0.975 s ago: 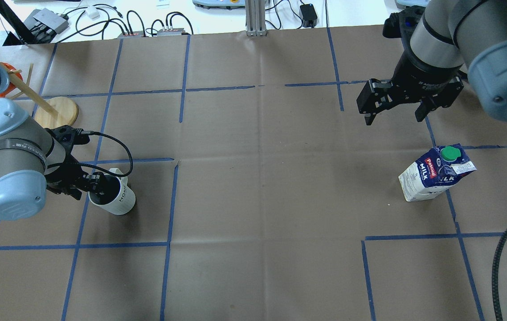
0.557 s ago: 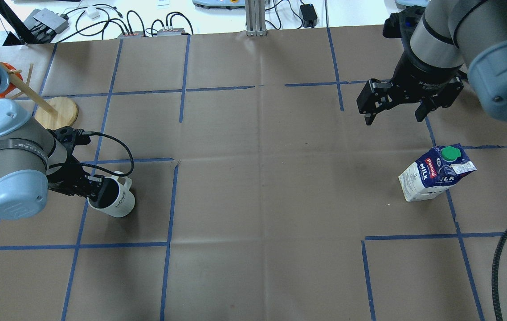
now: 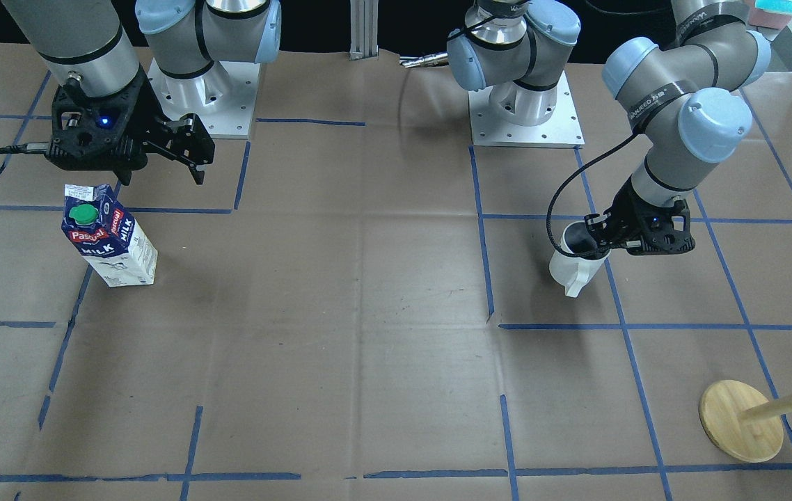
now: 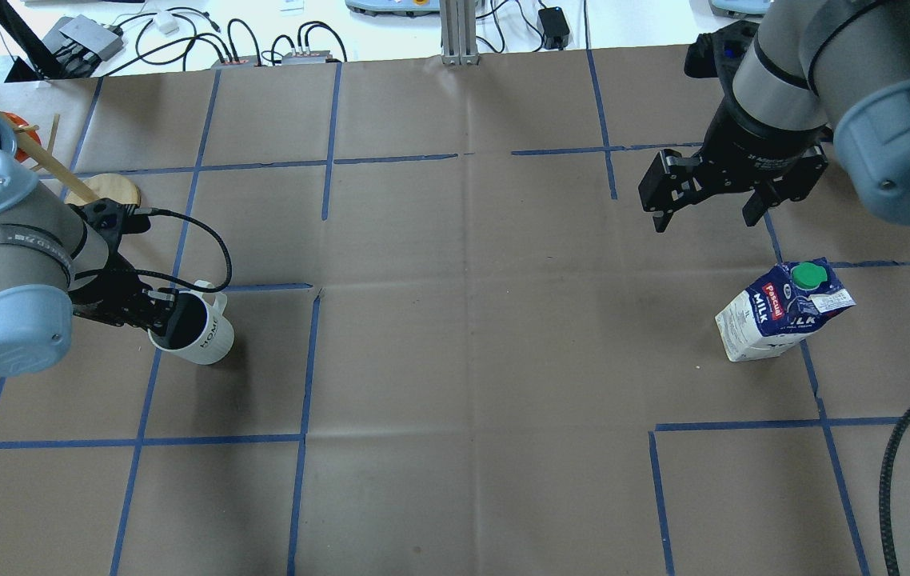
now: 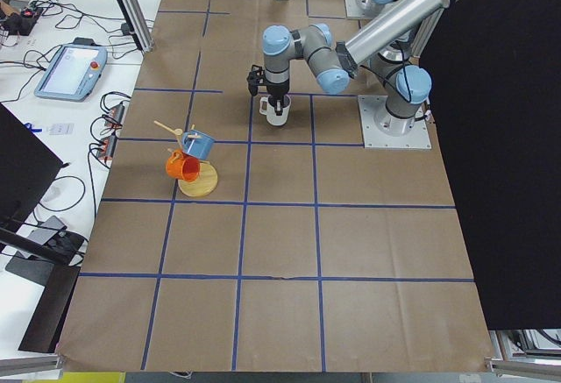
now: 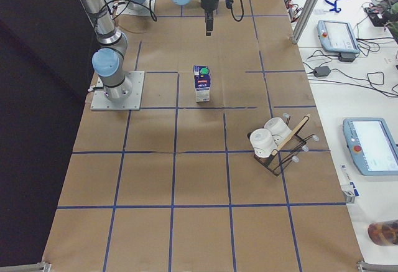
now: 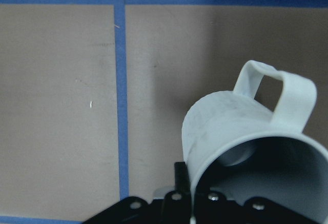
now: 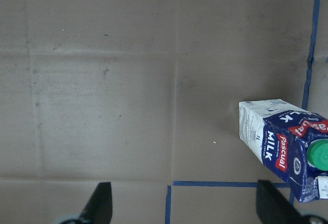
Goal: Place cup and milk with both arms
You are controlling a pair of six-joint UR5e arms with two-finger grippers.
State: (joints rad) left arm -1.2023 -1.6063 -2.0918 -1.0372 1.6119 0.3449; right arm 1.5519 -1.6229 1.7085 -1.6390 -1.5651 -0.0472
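While left tool tight on cup, right tool wide

The left tool has shifted the cup slightly farther from the robot.

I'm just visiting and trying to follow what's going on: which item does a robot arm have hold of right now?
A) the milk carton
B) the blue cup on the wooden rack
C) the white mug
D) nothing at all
C: the left gripper pinches the cup at its rim, one finger inside, while the milk stands alone, apart from the open right gripper.
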